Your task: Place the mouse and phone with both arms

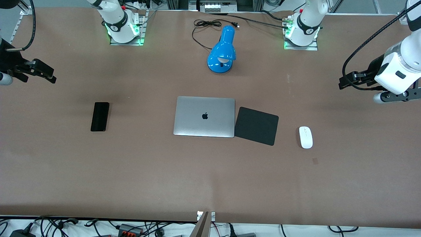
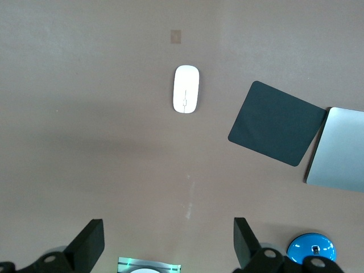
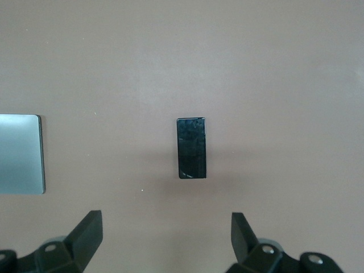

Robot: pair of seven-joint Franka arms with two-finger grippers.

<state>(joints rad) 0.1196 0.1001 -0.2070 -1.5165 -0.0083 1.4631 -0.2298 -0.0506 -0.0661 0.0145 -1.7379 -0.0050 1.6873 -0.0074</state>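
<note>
Nearest the front camera, flat on the brown table (image 1: 210, 184): the mouse (image 1: 305, 137), white, toward the left arm's end, just clear of a tilted black mouse pad (image 1: 257, 125) touching the closed silver laptop (image 1: 204, 116). Probably light, smooth-shelled and rounded, so likely to slip out of a careless pinch; best taken across the narrow waist, fingers on the two long sides. Well apart toward the right arm's end: the phone (image 1: 99, 116), black, glossy, lying flat. Probably stiff, thin and slick, glass worth sparing; best pinched across the short width at mid-length, fingers low against the table. Farther from the camera than the laptop: a blue desk lamp (image 1: 222, 50) with loose black cord (image 1: 204, 29), out of either path. Nothing over or against either item; only the pad sits near the mouse. Left gripper (image 2: 165, 242) up in the air over the table's end, jaws spread wide, holding nothing. Right gripper (image 3: 165, 236) likewise raised, jaws wide apart, empty.
</note>
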